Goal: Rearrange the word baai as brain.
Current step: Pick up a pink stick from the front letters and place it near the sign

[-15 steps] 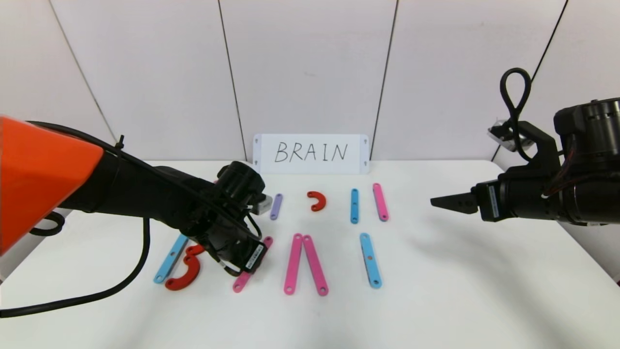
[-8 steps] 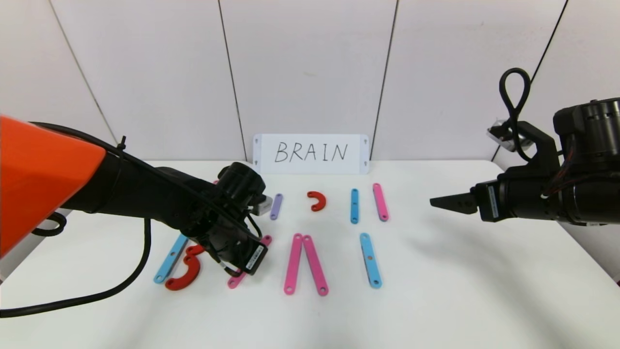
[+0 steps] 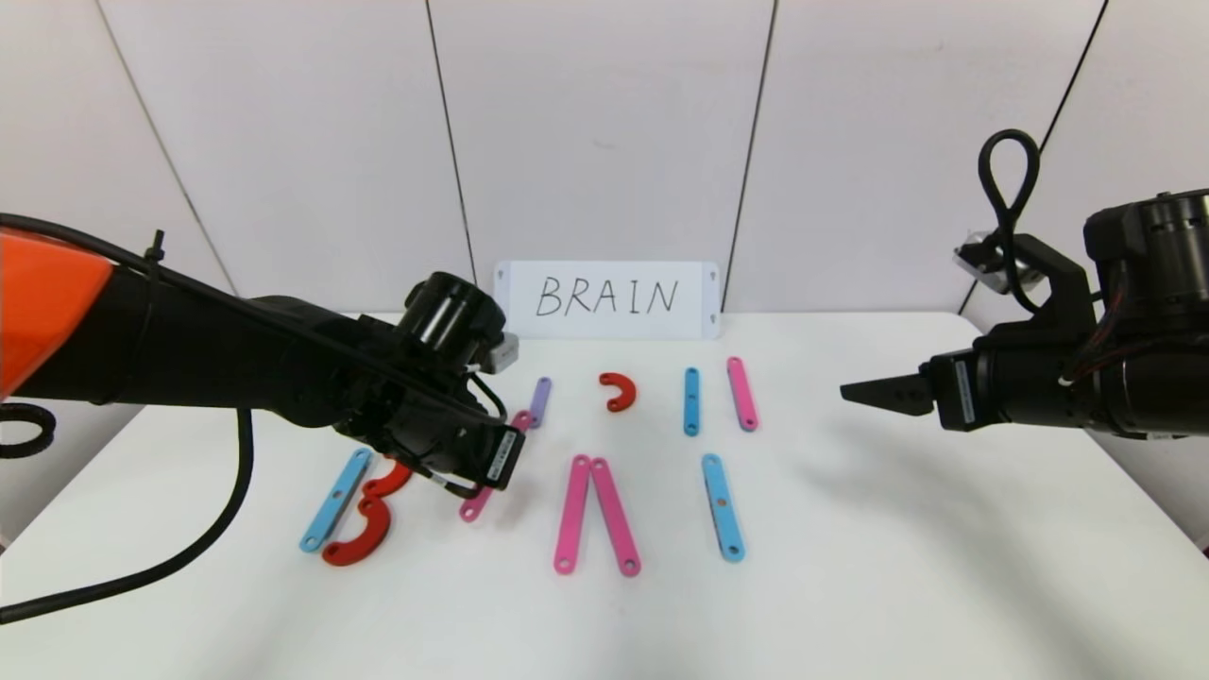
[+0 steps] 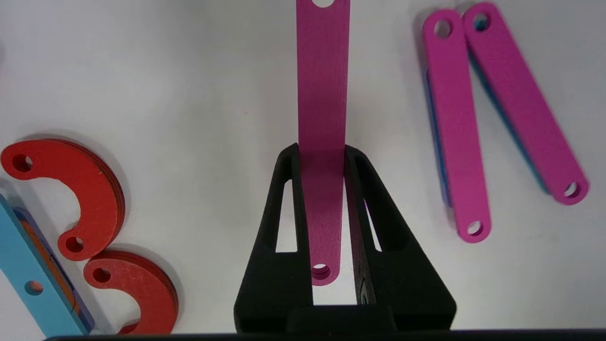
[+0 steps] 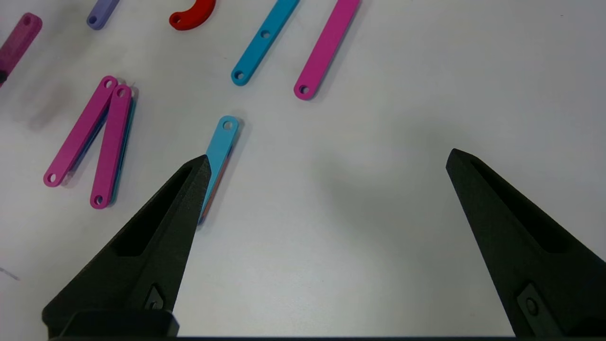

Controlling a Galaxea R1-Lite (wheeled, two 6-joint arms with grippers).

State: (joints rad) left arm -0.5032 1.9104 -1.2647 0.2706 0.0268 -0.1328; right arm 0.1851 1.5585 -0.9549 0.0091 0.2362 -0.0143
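White desk: pink bar is clamped by left gripper; it should be kept level. Right gripper is parked wide by the right edge.

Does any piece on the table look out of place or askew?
Yes: one pink bar, between the red hooks and the pink pair, is off the table, clamped in the left gripper.

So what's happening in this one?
The left gripper is shut on a pink bar, holding it above the table beside the red hooks. The right gripper hangs open off to the right, idle. Other bars lie flat before the BRAIN card.
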